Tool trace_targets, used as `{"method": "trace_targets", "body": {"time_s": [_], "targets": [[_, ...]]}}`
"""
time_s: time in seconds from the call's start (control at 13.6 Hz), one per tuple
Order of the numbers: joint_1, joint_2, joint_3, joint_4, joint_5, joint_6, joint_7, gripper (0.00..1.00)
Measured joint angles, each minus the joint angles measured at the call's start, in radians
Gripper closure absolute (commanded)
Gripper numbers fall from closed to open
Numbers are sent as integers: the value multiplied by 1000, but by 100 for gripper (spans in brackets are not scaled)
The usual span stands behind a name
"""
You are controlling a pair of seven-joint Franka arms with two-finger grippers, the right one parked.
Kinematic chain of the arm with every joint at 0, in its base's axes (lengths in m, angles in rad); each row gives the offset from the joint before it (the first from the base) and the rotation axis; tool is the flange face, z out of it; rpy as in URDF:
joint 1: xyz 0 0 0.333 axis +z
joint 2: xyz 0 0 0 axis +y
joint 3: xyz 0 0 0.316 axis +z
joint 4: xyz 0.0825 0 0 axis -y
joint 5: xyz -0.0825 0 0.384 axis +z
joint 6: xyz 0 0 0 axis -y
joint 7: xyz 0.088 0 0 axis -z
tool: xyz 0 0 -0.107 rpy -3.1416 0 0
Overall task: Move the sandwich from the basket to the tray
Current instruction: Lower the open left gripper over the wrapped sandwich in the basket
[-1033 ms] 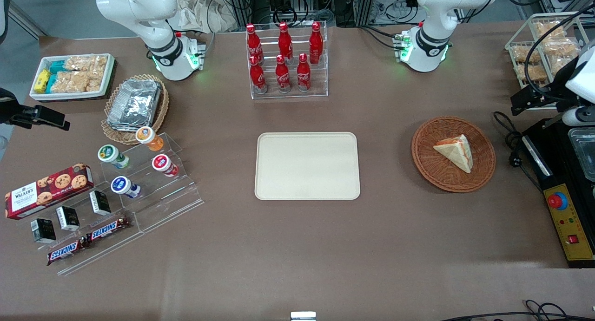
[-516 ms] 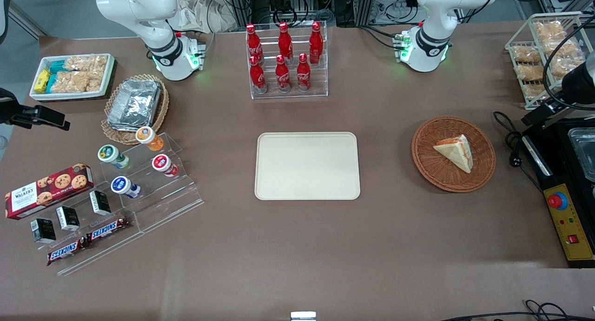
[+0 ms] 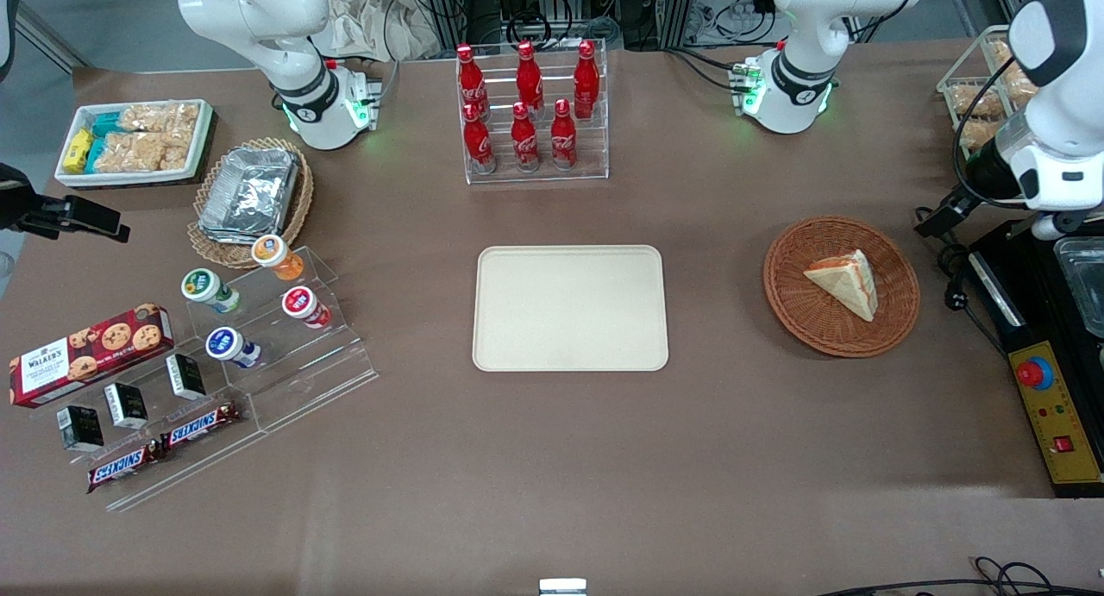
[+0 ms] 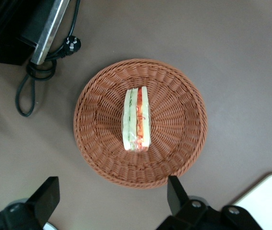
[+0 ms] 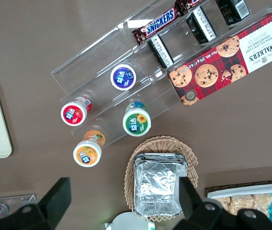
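Sandwich [image 4: 137,119] lies on edge in basket [image 4: 184,143], below the tool [image 4: 112,203], whose fingers stand wide apart, empty, lined up to straddle it.

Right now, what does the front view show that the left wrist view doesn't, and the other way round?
Only the front view shows the whole tray, the cola bottles and the snack racks.

Only the left wrist view shows the sandwich's filling edge-on and the open end effector high above the basket.

Both show sandwich in basket, a coiled black cable beside it, and brown table.
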Motion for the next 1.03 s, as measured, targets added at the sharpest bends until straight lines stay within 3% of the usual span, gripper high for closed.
{"method": "trace_targets", "body": {"time_s": [0.44, 1.03], "targets": [[0, 65, 5, -155, -4, 234, -186, 0], [-6, 203, 0, -199, -54, 405, -211, 0]]}}
